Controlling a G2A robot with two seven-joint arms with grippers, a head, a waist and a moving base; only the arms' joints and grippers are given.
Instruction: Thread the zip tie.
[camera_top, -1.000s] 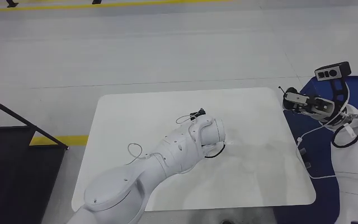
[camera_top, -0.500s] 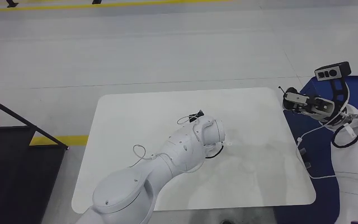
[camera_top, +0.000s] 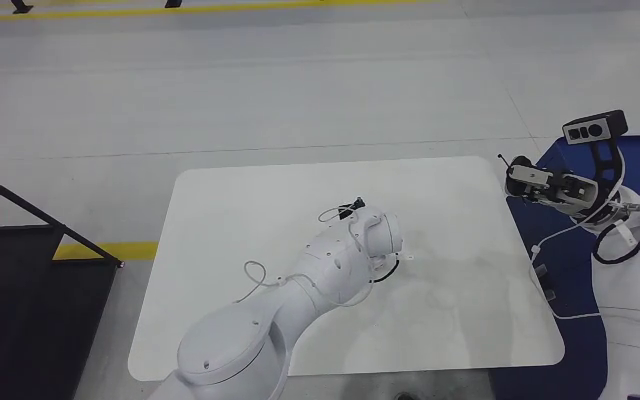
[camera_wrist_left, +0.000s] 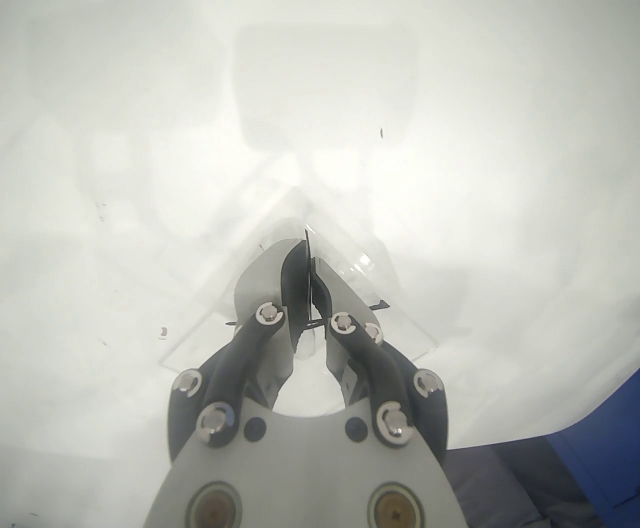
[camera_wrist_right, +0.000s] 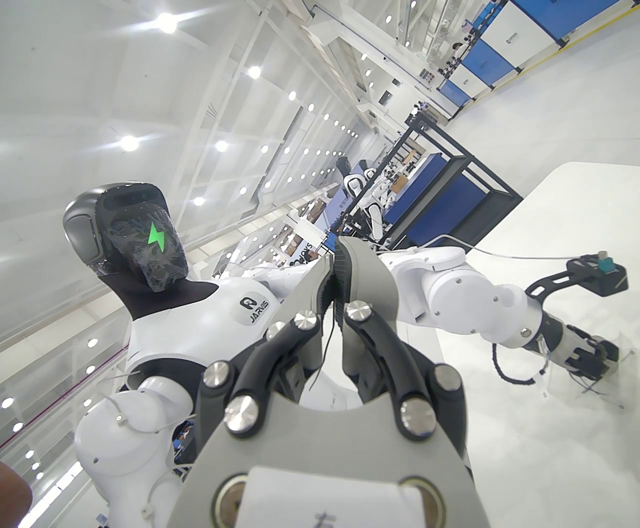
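My left gripper (camera_wrist_left: 310, 260) is shut low over the middle of the white table (camera_top: 250, 220), with a thin black zip tie (camera_wrist_left: 307, 245) pinched edge-on between its pads. Beneath it lies a clear plastic fixture (camera_wrist_left: 395, 320), and black ends of a tie stick out on both sides of the fingers. From farther off the left gripper (camera_wrist_right: 607, 357) sits against that clear fixture (camera_wrist_right: 595, 385). My right gripper (camera_wrist_right: 336, 250) is shut, raised beyond the table's right edge, with a thin black strand (camera_wrist_right: 325, 345) hanging between its fingers. From above, the right gripper (camera_top: 512, 175) has a black tip poking out.
The left arm (camera_top: 330, 270) lies across the table's centre with loose white cables. A blue surface (camera_top: 575, 290) with cables borders the table on the right. A black frame stands on the floor at the left (camera_top: 50, 225).
The left arm's elbow and shoulder have swung a little to the right while its wrist stays over the same spot. The right arm has not moved.
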